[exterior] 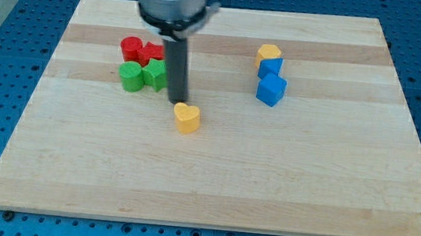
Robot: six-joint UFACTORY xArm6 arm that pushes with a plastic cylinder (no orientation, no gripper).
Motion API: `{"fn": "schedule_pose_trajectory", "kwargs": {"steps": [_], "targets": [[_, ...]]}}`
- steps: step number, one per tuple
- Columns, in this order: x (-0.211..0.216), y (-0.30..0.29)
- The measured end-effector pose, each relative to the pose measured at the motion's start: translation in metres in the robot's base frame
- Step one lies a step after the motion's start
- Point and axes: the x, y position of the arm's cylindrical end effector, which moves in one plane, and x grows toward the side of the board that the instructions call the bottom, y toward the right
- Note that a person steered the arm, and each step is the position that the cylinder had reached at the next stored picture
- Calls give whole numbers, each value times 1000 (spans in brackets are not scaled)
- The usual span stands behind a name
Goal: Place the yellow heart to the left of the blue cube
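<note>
Resting on the wooden board (211, 188), my tip (177, 102) stands just above and a little to the left of the yellow heart (187, 118), very near it; I cannot tell if they touch. The rod has no jaws, so it grasps nothing. The blue cube (271, 90) lies well apart toward the view's right, with a second blue block (270, 68) and a yellow block (269, 55) stacked in a line above it. At the view's left of the rod sit two red blocks (141, 50) and two green blocks (142, 76), close together.
</note>
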Motion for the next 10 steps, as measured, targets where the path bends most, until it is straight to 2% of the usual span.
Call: {"fn": "schedule_pose_trajectory", "kwargs": {"steps": [1,3,5,8,9,10], "targets": [[-3,-39],[97,-39],[52,29],[32,61],[-3,82],[-14,83]]}}
